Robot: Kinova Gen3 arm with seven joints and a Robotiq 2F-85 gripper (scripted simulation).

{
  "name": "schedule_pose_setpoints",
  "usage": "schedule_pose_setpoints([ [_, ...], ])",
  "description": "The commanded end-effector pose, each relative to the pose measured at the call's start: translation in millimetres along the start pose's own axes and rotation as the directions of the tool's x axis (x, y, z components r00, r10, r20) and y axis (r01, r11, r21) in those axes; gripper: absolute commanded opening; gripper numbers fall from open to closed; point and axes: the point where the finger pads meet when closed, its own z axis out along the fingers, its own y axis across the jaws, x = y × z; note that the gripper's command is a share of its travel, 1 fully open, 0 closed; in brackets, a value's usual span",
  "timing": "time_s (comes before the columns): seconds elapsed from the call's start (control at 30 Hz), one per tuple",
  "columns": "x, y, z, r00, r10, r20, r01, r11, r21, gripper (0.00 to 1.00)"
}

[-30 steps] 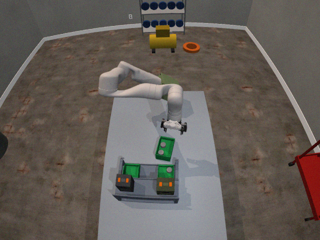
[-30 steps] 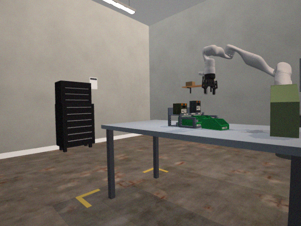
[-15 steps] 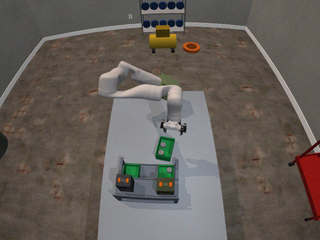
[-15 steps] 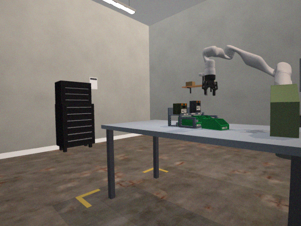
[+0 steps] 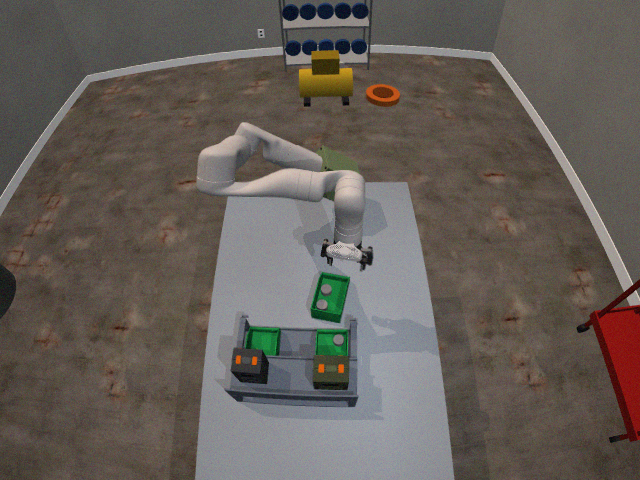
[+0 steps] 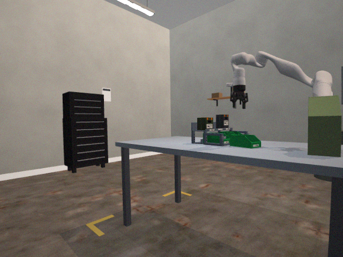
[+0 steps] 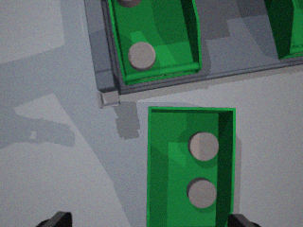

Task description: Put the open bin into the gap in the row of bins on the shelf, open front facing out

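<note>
The loose green bin (image 5: pixel 336 294) (image 6: pixel 243 141) (image 7: pixel 177 165) stands on the table before the shelf's right part, slightly turned, with two grey round parts in it. Its low, labelled front faces the robot's side. The grey shelf (image 5: pixel 290 373) (image 7: pixel 232 40) holds a left green bin (image 5: pixel 263 338) (image 7: pixel 297 35) and a right green bin (image 5: pixel 324 348) (image 7: pixel 166 28) with round parts; the gap (image 5: pixel 298 342) is between them. My gripper (image 5: pixel 346 265) (image 6: pixel 239 107) (image 7: pixel 149 220) is open and empty, pointing down, high above the table near the loose bin's robot-side end.
A black box (image 5: pixel 250 367) (image 6: pixel 222 121) and an olive box (image 5: pixel 330 377) (image 6: pixel 204 123) stand on the shelf's upper board, above the left and right bins. Upright posts bound the shelf's ends. The right end post (image 7: pixel 109 97) is close to the loose bin's far end.
</note>
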Motion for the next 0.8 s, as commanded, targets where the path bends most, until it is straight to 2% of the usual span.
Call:
schedule_pose_setpoints([
  [0.0,0.2,-0.5,-1.7,1.000,0.000,-0.001,0.000,1.000,0.002,1.00],
  [0.4,0.2,-0.5,-1.7,1.000,0.000,-0.001,0.000,1.000,0.002,1.00],
  [0.57,0.3,-0.9,53.3,1.000,0.000,-0.001,0.000,1.000,0.002,1.00],
  [0.77,0.3,-0.9,53.3,1.000,0.000,-0.001,0.000,1.000,0.002,1.00],
])
